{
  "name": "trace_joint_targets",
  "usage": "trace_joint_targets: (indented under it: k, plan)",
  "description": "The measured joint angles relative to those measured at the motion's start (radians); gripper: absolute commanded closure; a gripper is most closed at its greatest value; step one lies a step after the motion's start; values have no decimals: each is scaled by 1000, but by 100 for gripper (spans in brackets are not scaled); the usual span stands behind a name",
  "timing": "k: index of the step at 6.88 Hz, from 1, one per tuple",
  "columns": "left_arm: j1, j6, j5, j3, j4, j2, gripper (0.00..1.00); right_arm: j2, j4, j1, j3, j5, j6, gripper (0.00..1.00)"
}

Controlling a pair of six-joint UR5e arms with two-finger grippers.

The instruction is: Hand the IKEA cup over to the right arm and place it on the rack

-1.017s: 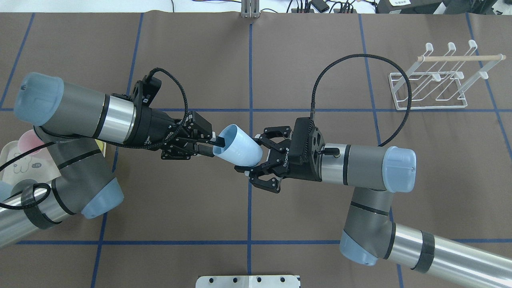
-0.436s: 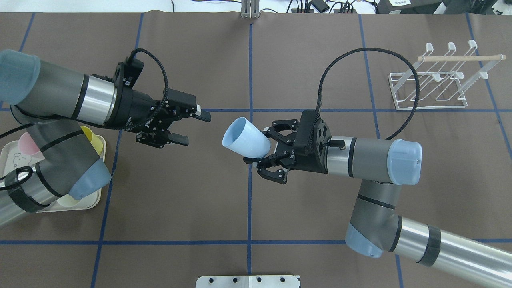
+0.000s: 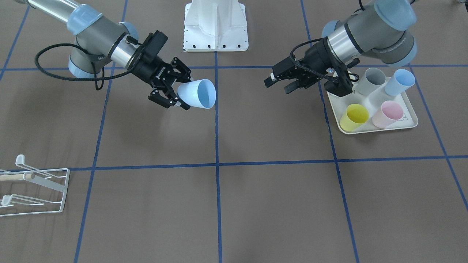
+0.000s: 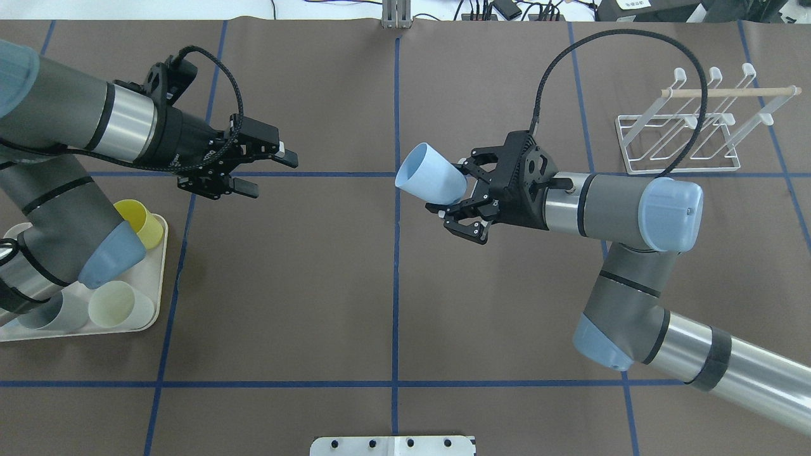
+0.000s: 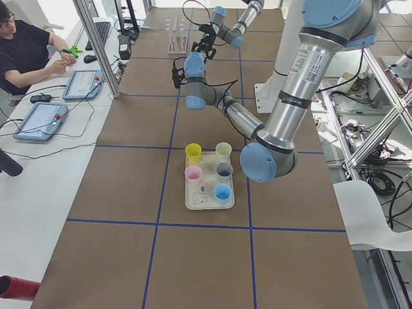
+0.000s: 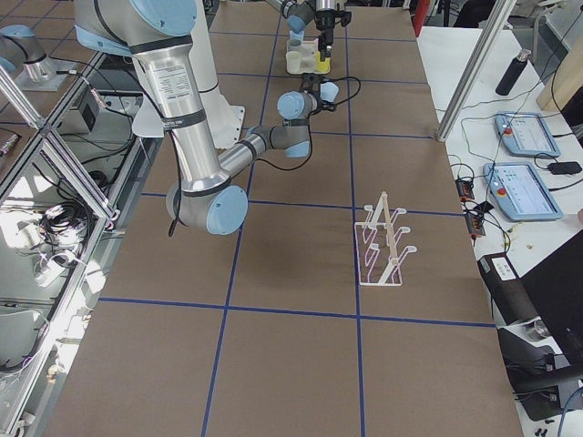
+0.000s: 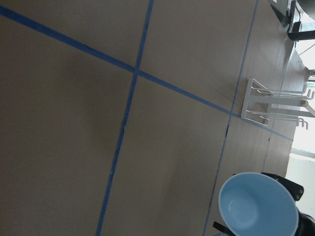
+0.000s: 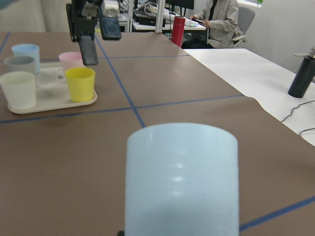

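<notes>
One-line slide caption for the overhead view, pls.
Handover done: right gripper holds the light blue cup sideways, left gripper open and clear, rack bare at far right.

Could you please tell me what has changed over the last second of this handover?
The left gripper let go of the cup, which it held by the rim, and pulled back open toward the tray. The right gripper, now alone in holding the cup by its base, has carried it off the table's middle toward the rack. The rack stayed where it was.
</notes>
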Motion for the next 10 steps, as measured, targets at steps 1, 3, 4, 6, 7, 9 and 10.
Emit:
trace_joint_targets:
  k: [1, 3, 4, 6, 7, 9, 10]
  plan:
    - [-45, 174, 4, -32, 163, 4, 0, -18, -91, 50, 22, 0, -92, 88]
    - [-164, 604, 45, -147, 531, 41, 0, -53, -347, 172, 90, -1, -378, 91]
    - [-220, 803, 79, -200, 667, 82, 0, -59, -484, 238, 128, -2, -546, 96]
    - [-332, 1100, 101, -240, 756, 191, 0, -55, -702, 397, 168, -15, -982, 98]
    - [-363, 1170, 98, -244, 762, 228, 0, -47, -782, 470, 170, -50, -1257, 98]
    - [-380, 1204, 95, -245, 763, 252, 0, -22, -875, 526, 150, -196, -1680, 89]
    - [-381, 1206, 94, -245, 762, 256, 0, 1, -891, 531, 111, -251, -1807, 90]
